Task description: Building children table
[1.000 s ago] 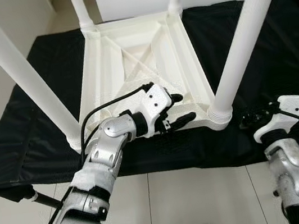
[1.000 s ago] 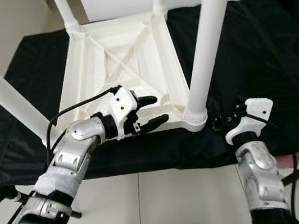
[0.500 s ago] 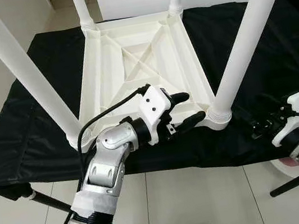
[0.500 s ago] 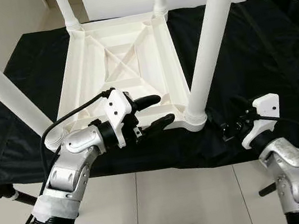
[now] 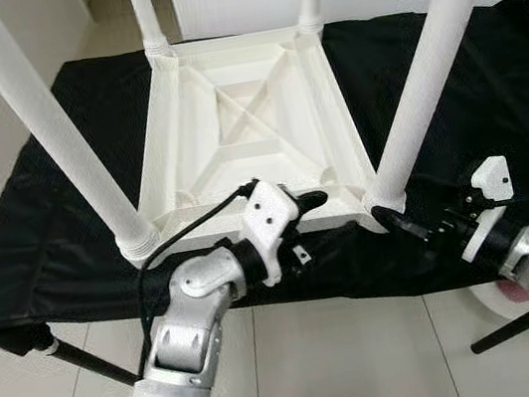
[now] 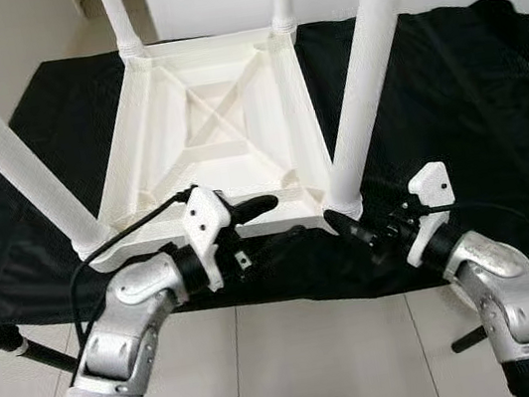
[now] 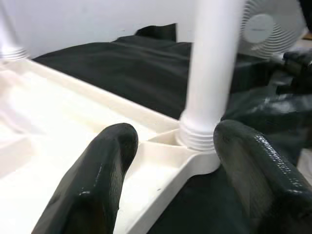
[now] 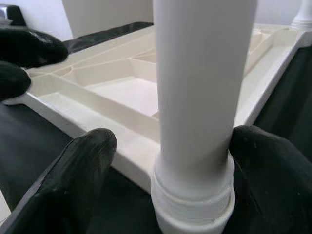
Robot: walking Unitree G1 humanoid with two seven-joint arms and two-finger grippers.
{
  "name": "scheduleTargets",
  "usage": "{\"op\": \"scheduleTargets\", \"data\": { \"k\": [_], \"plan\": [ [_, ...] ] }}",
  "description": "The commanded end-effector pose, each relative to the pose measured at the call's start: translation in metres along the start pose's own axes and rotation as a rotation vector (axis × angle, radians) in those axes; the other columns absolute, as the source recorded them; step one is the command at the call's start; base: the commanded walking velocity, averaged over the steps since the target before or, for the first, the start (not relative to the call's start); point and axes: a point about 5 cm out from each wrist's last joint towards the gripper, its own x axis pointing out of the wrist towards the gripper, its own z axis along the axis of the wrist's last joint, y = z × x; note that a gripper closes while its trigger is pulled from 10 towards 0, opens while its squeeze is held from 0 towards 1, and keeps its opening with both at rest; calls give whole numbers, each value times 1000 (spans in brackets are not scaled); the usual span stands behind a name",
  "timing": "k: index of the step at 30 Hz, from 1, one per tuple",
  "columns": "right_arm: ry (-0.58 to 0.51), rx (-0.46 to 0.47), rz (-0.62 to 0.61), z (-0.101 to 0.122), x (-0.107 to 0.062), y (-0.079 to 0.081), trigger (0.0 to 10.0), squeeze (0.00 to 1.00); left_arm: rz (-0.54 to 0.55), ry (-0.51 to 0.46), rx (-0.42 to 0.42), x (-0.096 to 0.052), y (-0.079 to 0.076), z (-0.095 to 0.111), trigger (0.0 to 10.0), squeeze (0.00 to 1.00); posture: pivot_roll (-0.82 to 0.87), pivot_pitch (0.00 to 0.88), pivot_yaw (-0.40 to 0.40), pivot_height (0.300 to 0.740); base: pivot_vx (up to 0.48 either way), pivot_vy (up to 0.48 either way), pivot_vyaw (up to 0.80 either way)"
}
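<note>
- a white plastic children's table (image 5: 250,135) lies upside down on a tabletop covered with a black cloth (image 5: 488,82), its ribbed underside facing up with a cross brace in the middle.
- four white legs stand up from its corners: the near-left leg (image 5: 51,121) and near-right leg (image 5: 430,66) rise past the top of the head views, and the two far legs (image 5: 147,16) are at the back corners.
- the left claw (image 5: 322,214) is at the near edge of the upturned table, between the two near legs; its fingers are apart, one black finger (image 5: 307,200) over the white rim and the other lower, against the black cloth just in front of the edge.
- in the left wrist view the two fingers (image 7: 92,180) straddle the table's edge with a clear gap, and the near-right leg's threaded collar (image 7: 197,136) sits ahead between them.
- the right claw (image 6: 350,230) reaches in from the right at the foot of the near-right leg.
- in the right wrist view its fingers (image 8: 73,180) are spread on either side of the leg's base (image 8: 192,195); the one on the far side looks to be against the collar, the other stands a little off, so it brackets the leg without clamping it.
- a cable (image 5: 188,221) runs along the left arm.
- pale floor tiles (image 5: 309,353) show below the near edge of the tabletop.
</note>
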Motion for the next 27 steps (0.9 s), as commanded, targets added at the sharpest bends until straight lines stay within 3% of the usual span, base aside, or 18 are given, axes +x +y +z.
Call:
{"op": "scheduleTargets", "data": {
  "k": [1,5,12,21,23,27],
  "plan": [
    [-8,-16,10,1,9,-2,10000,0,16,11,1,-2,-3,0,10000,0,-118,84,19,740,0,0,0],
    [-23,-38,-15,4,22,-12,10000,0,-2,11,-2,0,-10,0,10000,0,-112,91,9,740,0,0,0],
    [0,-37,30,0,38,-11,10000,0,-72,0,-26,0,-22,1,10000,0,-106,91,1,740,0,0,0],
    [9,-60,73,-3,56,-11,10000,0,-59,41,-21,-11,-18,-5,10000,0,-86,89,-9,740,0,0,0],
    [13,-63,74,-5,57,-12,6902,0,-64,52,-6,-13,-17,-7,10000,0,-86,89,-9,740,0,0,0],
    [17,-66,75,-6,57,-13,6902,0,-62,55,-1,-14,-16,-7,10000,0,-86,89,-9,740,0,0,0]
  ]
}}
